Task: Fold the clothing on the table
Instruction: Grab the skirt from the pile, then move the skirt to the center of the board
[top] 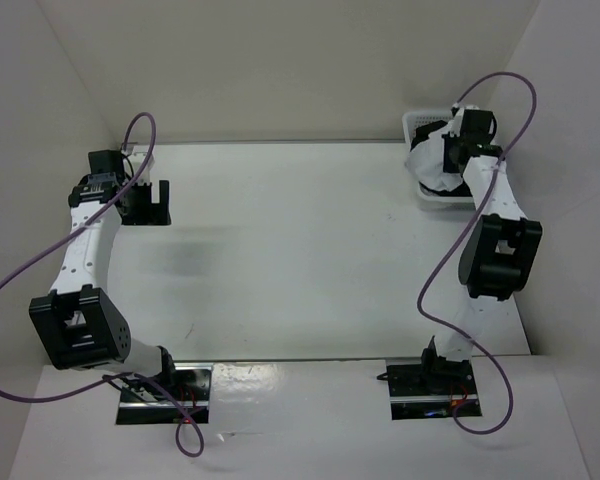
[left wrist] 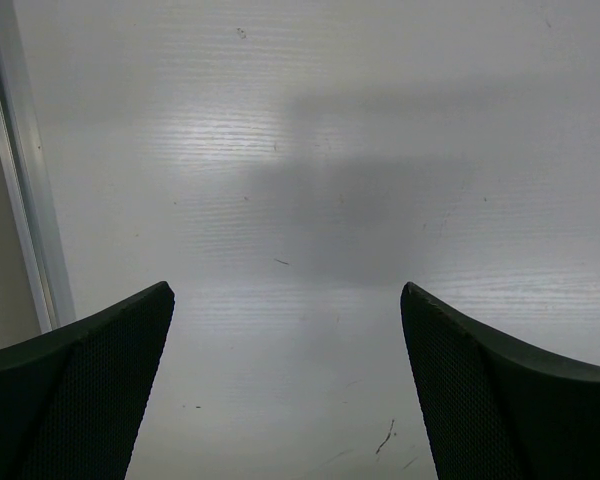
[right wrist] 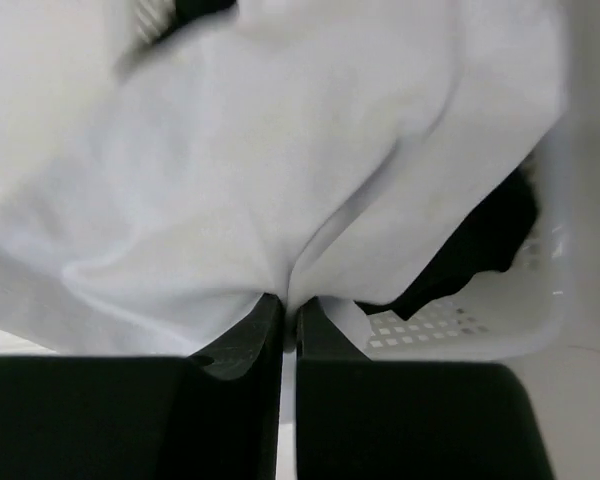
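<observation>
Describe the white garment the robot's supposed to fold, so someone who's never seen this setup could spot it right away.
Look to the far right corner of the table, where a white basket sits. The clothing is heaped in it, pinched by the right gripper. It is plain white and wrinkly, unlike the black bundle in the same basket.

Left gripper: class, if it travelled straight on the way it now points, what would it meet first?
The left gripper would meet the bare table first, it seems; nothing lies ahead of its open jaws. The depth is unclear.
</observation>
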Available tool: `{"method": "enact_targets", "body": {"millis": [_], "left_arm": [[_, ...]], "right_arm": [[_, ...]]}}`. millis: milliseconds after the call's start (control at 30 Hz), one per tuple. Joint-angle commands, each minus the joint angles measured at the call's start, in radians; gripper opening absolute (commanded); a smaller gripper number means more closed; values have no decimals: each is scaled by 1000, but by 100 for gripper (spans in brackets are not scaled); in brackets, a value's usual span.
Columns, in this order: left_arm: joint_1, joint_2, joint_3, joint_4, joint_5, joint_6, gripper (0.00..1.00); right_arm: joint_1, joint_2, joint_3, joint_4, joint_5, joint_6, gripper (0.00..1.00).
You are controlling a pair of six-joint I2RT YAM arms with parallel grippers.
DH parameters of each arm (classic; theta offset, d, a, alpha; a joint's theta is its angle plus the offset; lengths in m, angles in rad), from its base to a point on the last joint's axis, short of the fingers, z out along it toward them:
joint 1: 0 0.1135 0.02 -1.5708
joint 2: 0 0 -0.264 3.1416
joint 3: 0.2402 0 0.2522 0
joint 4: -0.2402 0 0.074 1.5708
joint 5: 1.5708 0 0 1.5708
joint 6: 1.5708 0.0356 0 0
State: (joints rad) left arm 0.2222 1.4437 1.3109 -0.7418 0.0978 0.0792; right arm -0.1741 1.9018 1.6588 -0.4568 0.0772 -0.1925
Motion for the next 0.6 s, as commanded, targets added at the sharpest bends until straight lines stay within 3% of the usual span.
{"method": "enact_targets", "body": {"millis": [0, 300, 333, 367, 400, 467, 533, 567], "left_arm": [[6, -25, 7, -5, 13, 16, 100], [6, -34, 27, -14, 75, 25, 100], [6, -34, 27, -14, 85, 25, 100], [6, -46, 27, -14, 94, 25, 100], [6, -61, 27, -24, 117, 36, 100], [6, -80, 27, -33, 144, 45, 100], [6, -114, 15, -42, 204, 82, 100], [6, -126, 14, -42, 223, 82, 100]], "right_arm": [[45, -208, 140, -38, -86, -7, 0], [257, -386, 111, -209, -476, -74, 0], [257, -395, 96, -209, -506, -74, 3], [266, -395, 84, -209, -523, -74, 51], [266, -395, 47, -209, -524, -64, 68], [266, -405, 7, -209, -502, -105, 95], [281, -405, -68, -244, -476, -175, 98], [318, -405, -95, -244, -385, -185, 98]]}}
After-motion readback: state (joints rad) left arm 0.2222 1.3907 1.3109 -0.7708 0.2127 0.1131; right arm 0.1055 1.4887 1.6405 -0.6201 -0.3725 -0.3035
